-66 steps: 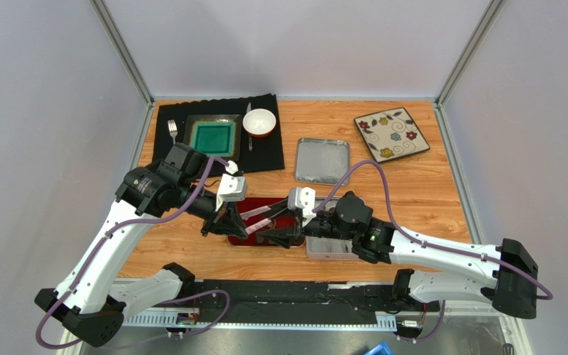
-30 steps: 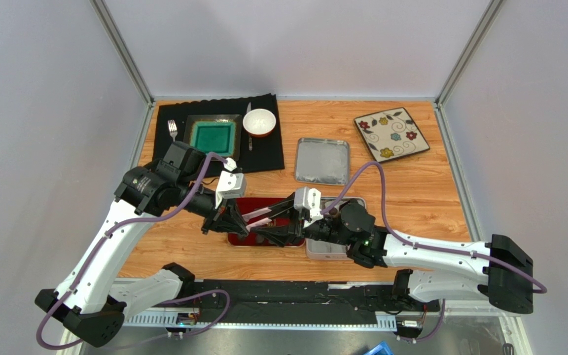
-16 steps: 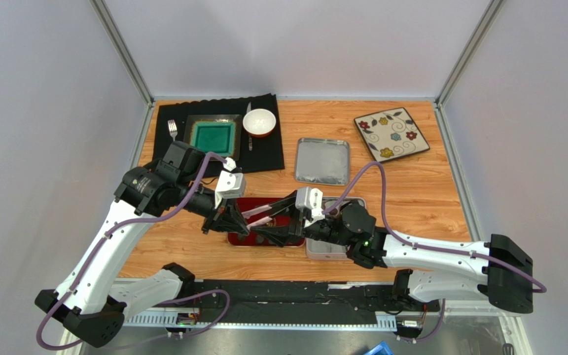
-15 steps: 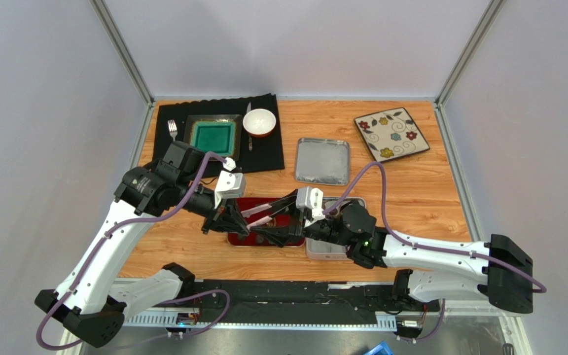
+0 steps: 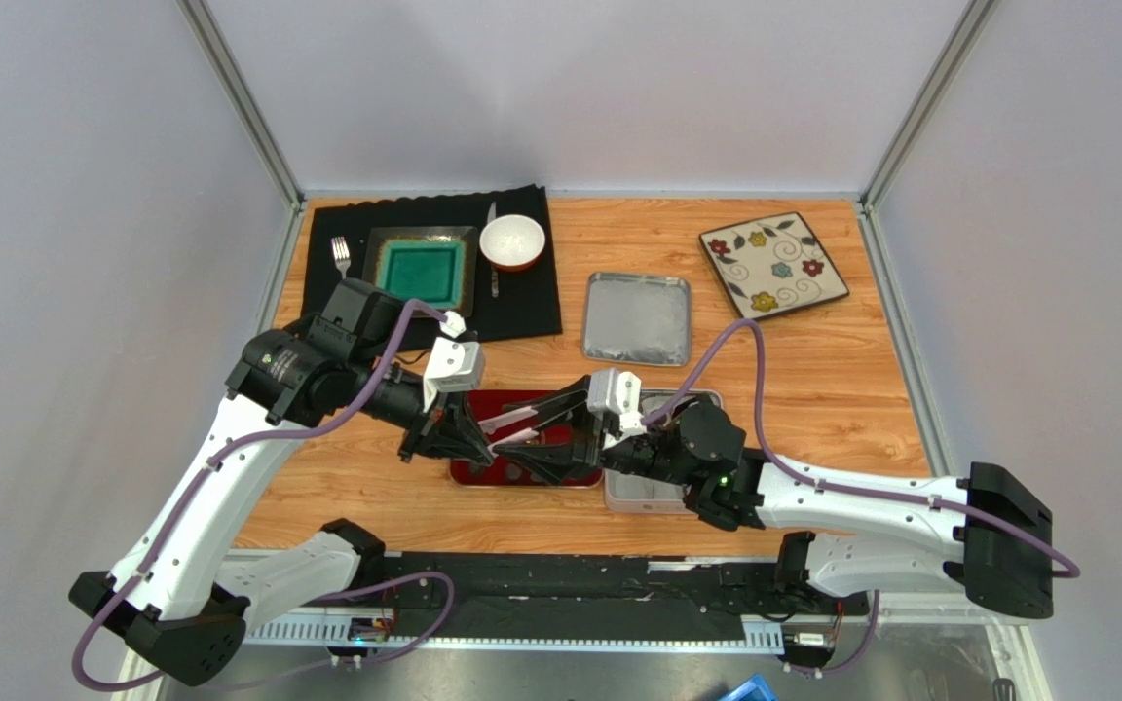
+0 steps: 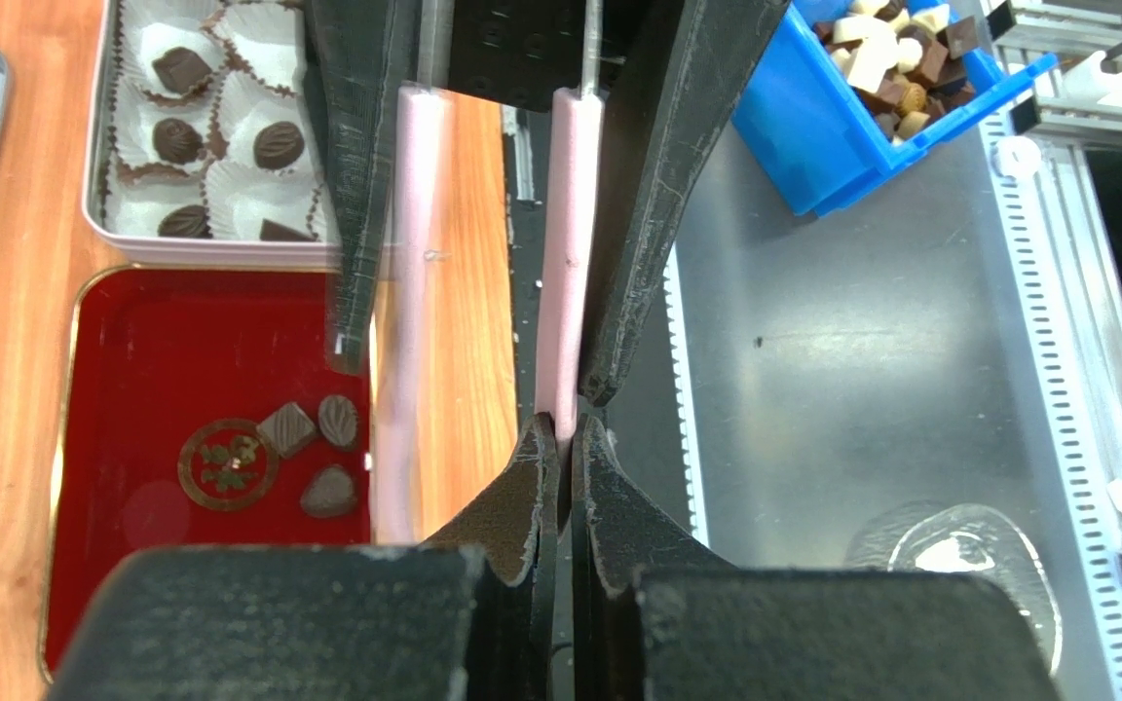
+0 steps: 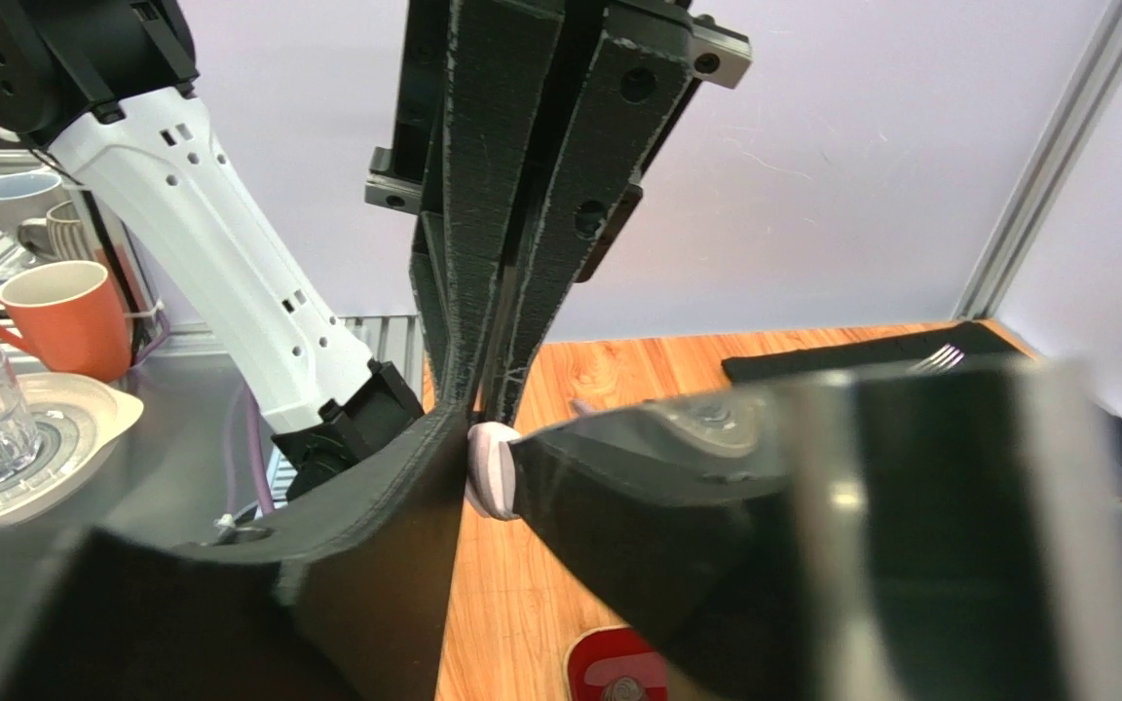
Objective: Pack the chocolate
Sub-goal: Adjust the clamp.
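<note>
Pink tongs hang over the red tray, with both grippers on them. My left gripper is shut on the tongs' near end. My right gripper is closing across their two arms, and pink shows between its fingers. Three pieces of chocolate lie on the red tray beside a gold emblem. More chocolate sits in white paper cups in the tin. In the top view my right arm hides most of the tin.
The tin's lid lies behind the tray. A flowered plate is at the back right. A black mat holds a green dish, a white bowl and a fork. A blue bin of mixed sweets sits below the table.
My right gripper has moved up. The left arm has stayed where it was, still shut on the tongs.
</note>
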You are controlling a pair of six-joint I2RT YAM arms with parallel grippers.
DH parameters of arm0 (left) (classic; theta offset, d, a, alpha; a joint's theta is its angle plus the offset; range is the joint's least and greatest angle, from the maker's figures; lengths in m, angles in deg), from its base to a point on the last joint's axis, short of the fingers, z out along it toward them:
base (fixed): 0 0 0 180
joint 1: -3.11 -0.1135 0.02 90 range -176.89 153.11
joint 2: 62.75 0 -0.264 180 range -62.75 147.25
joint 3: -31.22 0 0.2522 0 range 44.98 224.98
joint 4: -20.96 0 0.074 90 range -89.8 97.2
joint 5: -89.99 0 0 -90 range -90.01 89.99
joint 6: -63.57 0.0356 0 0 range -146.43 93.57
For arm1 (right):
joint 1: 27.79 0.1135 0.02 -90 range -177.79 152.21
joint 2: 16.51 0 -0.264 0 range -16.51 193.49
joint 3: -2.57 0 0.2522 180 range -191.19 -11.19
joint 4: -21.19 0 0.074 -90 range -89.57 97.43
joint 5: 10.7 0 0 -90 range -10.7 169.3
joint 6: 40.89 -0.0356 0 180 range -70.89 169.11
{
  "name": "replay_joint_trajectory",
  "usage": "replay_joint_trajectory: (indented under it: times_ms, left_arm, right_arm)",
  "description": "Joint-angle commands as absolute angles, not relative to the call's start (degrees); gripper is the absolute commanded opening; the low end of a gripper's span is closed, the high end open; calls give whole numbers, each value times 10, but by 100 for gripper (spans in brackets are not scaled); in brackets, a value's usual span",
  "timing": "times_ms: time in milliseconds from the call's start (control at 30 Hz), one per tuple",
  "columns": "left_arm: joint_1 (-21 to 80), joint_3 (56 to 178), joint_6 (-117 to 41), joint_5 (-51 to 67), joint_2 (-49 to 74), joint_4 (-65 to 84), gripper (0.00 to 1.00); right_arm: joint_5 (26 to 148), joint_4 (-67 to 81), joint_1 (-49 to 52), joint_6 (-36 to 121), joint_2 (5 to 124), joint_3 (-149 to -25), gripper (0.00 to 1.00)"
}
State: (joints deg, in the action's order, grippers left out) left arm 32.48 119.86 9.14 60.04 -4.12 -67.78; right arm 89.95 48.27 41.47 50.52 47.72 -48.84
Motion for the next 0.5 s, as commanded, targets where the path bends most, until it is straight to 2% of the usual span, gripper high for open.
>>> replay_joint_trajectory:
  times_ms: [0, 33, 300, 467]
  left_arm:
    - [326, 1199, 95, 631, -48, -705, 0]
    - [326, 1200, 95, 630, -49, -707, 0]
    - [326, 1196, 103, 627, -54, -713, 0]
    - [326, 1195, 107, 621, -56, -716, 0]
  right_arm:
    - [881, 494, 409, 524, 476, -528, 42]
    - [887, 482, 409, 524, 476, -533, 38]
    - [894, 389, 409, 541, 450, -557, 29]
    - [907, 317, 409, 555, 438, -583, 18]
